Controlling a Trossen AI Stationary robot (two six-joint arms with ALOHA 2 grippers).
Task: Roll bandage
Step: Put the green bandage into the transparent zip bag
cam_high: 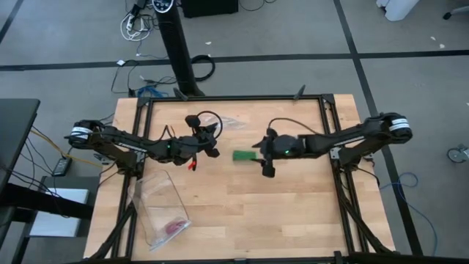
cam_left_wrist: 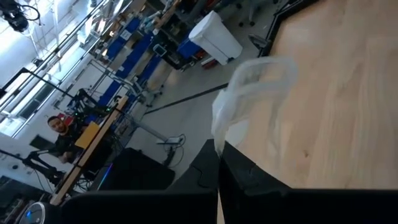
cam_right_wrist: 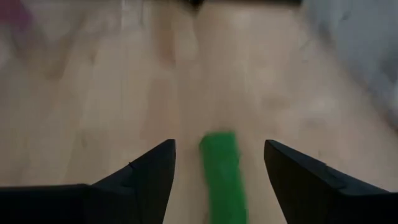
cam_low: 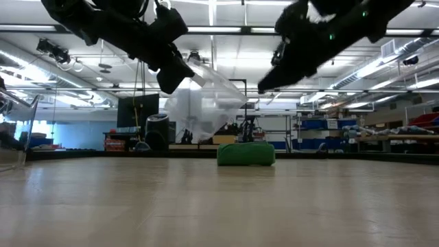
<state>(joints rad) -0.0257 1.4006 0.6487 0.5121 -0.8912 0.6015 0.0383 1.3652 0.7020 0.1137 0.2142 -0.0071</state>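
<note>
The bandage is a small bright green roll lying on its side on the wooden table; it also shows in the low view. My right gripper is open and hangs above the roll, one finger to each side of it in the right wrist view, touching nothing. My left gripper is raised to the left of the roll and is shut on a clear plastic bag. My left gripper holds the clear plastic bag by an edge pinched at its shut fingertips. The bag reaches from the fingers mostly toward the right. Whether its far part rests on the table, I cannot tell.
A second clear plastic bag with a small pink item in it lies at the near left. The dark frame rails run along the table's edges. A person sits in the room beyond.
</note>
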